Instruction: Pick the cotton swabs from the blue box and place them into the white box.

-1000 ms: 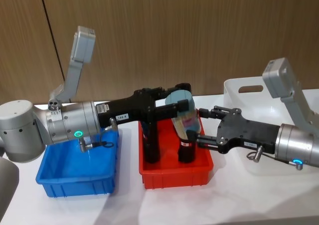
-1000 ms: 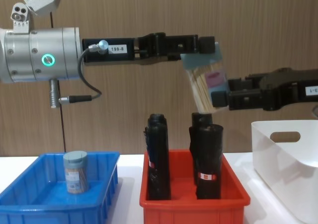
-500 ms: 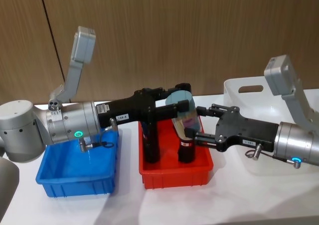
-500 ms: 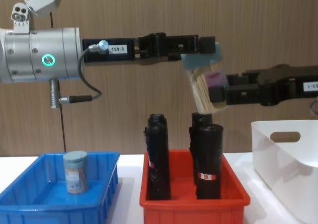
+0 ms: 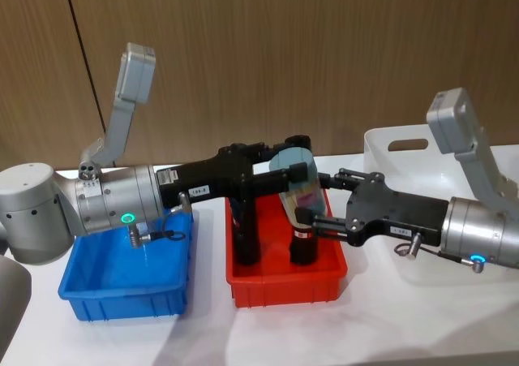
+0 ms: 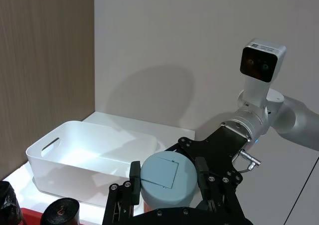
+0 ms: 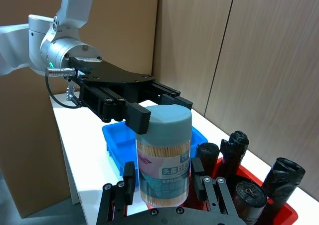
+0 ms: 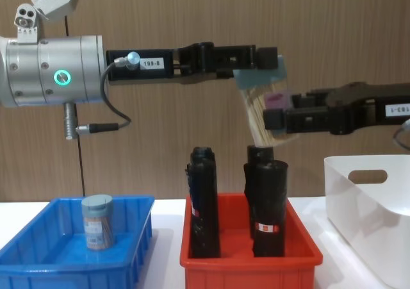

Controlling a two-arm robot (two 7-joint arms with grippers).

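Jar [image 7: 164,157]: airborne, tilted, over red bin [image 8: 250,266].
Second jar [image 8: 97,222]: upright in blue box [image 8: 38,263], 8 o'clock of first.
Red bin: black rolls [image 8: 204,202], upright.
White box [image 8: 378,218]: 4 o'clock of jar.
Left gripper [image 5: 293,157]: arm level, from 9 o'clock, clamped on lid.
Right gripper [image 8: 275,119]: from 3 o'clock, fingers spread, flanking jar body.
Jar look: clear, pale blue lid, tan sticks, blue-purple label.

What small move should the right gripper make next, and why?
Probably close the right gripper on the cotton swabs jar. Its open fingers flank the jar's lower body, while the left gripper holds its lid end above the red bin, so a handover seems ready.
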